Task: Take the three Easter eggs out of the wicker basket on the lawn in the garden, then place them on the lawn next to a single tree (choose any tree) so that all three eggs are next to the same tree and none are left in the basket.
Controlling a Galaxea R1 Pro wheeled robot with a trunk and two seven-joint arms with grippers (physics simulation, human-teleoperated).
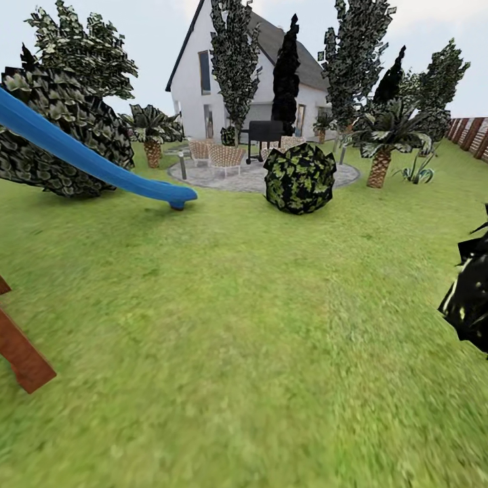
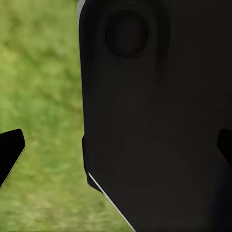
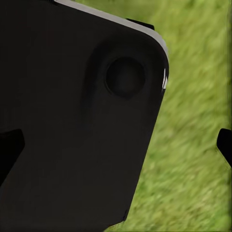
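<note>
Green lawn (image 1: pixel 244 352) beneath both claws; fingertip (image 2: pixel 9 152) apart from its partner, right fingertip (image 3: pixel 224 145) likewise.

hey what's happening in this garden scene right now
Nothing is being handled at this moment. The head view looks across the patchy green lawn toward a blue slide, a round leafy bush and a white house behind a grey paved patio. Both wrist views face grass past a dark robot body panel.

Both pincers — left (image 2: pixel 116 147), right (image 3: pixel 116 147) — face dark robot panels.
</note>
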